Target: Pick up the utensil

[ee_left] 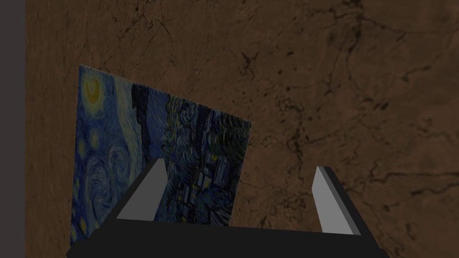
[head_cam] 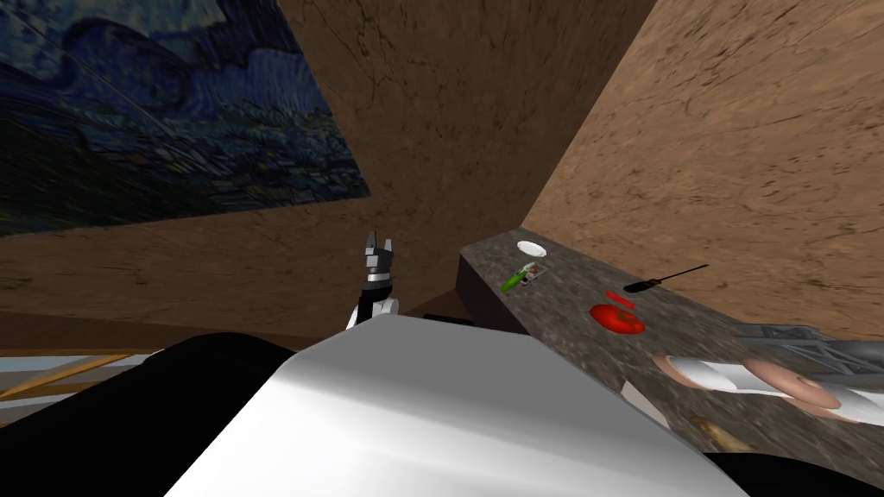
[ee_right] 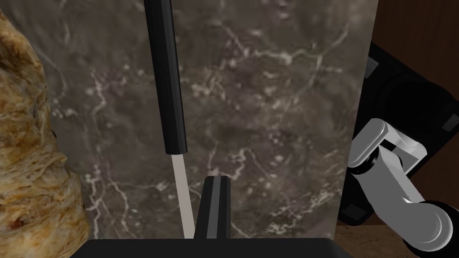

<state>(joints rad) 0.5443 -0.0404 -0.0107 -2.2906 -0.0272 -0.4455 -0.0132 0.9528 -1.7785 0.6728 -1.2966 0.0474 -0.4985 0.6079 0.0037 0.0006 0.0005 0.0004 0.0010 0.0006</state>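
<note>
Right pincer (ee_right: pixel 215 180) sits closed on nothing, with the utensil (ee_right: pixel 168 89) just outside at its 9 o'clock on the surface (ee_right: pixel 278 112). Lifting now likely comes up empty.

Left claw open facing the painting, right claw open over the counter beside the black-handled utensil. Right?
No: the right claw is shut, its fingers pressed together beside the utensil's blade on the counter, as the right wrist view shows. The left claw is open facing the painting.
</note>
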